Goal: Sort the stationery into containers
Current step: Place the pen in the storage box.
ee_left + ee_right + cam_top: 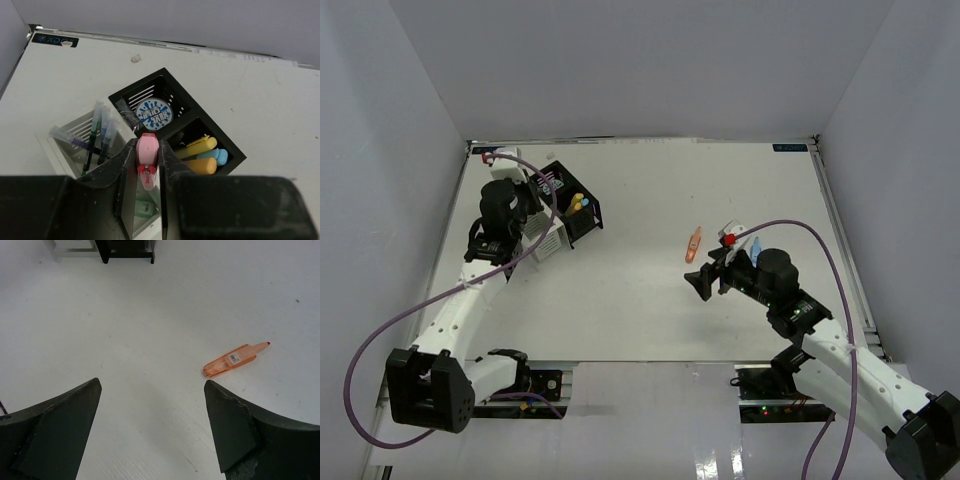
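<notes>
Black fingers of the left gripper (148,167) are clenched on a short pink highlighter (148,150), pinching it from both sides so that its clear reddish end points back toward the wrist. From where I stand it hangs over the cluster of slatted organiser compartments at the far left of the white desk (640,320), about where their corners meet; I cannot tell which one it is above.

One tall black compartment (142,92) holds a small round blue-white tub (154,115), with its printed lid facing out. The black compartment beside it (235,157) holds three chubby highlighters lying together: a yellow one (197,147), a blue one (218,156) and an orange one (202,166). A lower white compartment (75,131) has several thin pens (102,130) leaning upright in it. Something green (145,207) shows in another white compartment, mostly hidden behind the fingers.

On the right side, the right gripper (152,387) is well above the desk with its fingers spread wide and nothing between them. A loose translucent orange highlighter (232,360) lies flat on the desk just beyond the right-hand fingertip, well apart from the compartments.
</notes>
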